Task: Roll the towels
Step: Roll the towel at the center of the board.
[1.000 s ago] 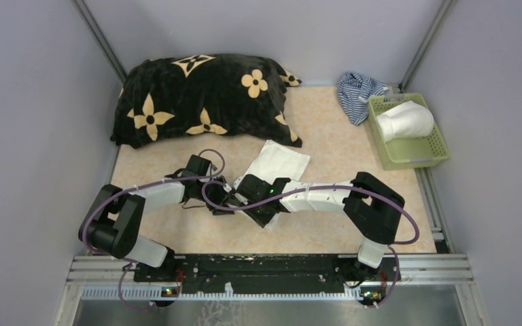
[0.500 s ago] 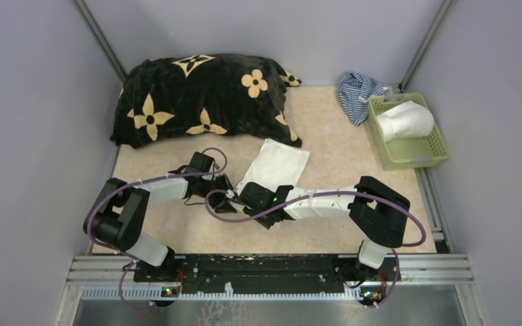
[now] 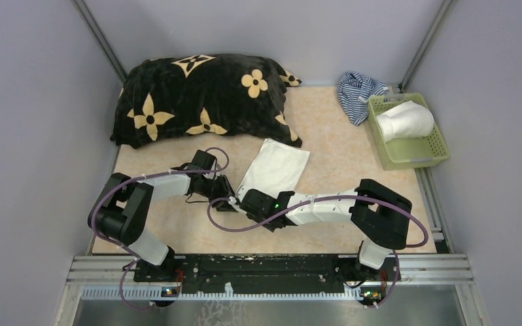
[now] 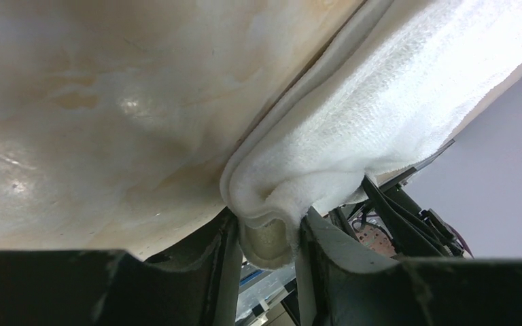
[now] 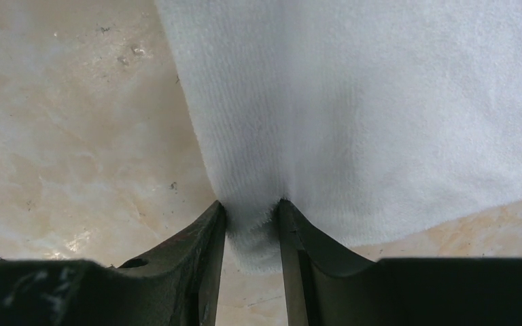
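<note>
A white terry towel (image 3: 276, 167) lies flat on the tan table in front of the pillow, angled toward the near left. My left gripper (image 3: 225, 191) is shut on its near-left corner, where the cloth curls into a fold (image 4: 272, 217) between the fingers. My right gripper (image 3: 243, 199) is shut on the same near edge, with the towel (image 5: 353, 115) pinched between its fingers (image 5: 207, 244). The two grippers sit close together. A second white towel (image 3: 404, 121), rolled, lies in the green basket (image 3: 437, 148) at the right.
A black pillow with tan flowers (image 3: 204, 98) fills the back left. A blue-and-white striped garment (image 3: 355, 93) lies at the back beside the basket. Grey walls close in both sides. Purple cables loop off both arms near the towel.
Both grippers have shifted slightly right and slightly forward along the towel's near end. The right arm has drawn back slightly to the right, and the towel's near corner has been drawn up between the fingers.
</note>
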Tool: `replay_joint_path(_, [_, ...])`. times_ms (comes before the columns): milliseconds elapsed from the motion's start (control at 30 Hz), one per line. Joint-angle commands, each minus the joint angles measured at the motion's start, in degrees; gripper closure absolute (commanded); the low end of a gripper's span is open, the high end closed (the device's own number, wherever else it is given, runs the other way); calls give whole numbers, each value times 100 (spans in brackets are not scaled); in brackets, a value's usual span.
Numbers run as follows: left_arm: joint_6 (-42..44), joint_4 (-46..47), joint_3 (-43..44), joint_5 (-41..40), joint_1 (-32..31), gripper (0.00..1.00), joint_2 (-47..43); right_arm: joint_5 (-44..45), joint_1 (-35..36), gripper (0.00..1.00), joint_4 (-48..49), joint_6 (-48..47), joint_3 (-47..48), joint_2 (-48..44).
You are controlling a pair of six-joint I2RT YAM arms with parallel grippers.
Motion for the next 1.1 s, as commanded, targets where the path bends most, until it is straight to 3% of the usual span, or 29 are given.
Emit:
replay_joint_path(0, [535,-392,-294,-1755,17,59,596,79,217,66,-128,-118,-172,379])
replay_joint_path(267, [610,-372,-135,-1741,69,56,724,285,506,66,-376,-85,-33,1061])
replay_joint_path(367, [684,-408,-52,-1793,115,56,776,88,516,77,-389,-62,5,1054])
replay_joint_path(500, [730,-452,-63,-1775,205,50,645,-878,449,100,-168,-82,51,763])
replay_joint_path(600, [720,-457,-150,-1814,288,45,414,-1726,252,100,74,-16,90,494])
replay_joint_path(733, [727,-471,-202,-1772,385,43,300,-2212,-59,100,181,-30,128,350])
replay_joint_path(933, [665,-438,-209,-1845,393,53,270,-2576,-277,100,475,95,-25,203])
replay_joint_path(1067, [712,-450,-87,-1872,393,67,379,-2900,-390,100,732,272,-182,204])
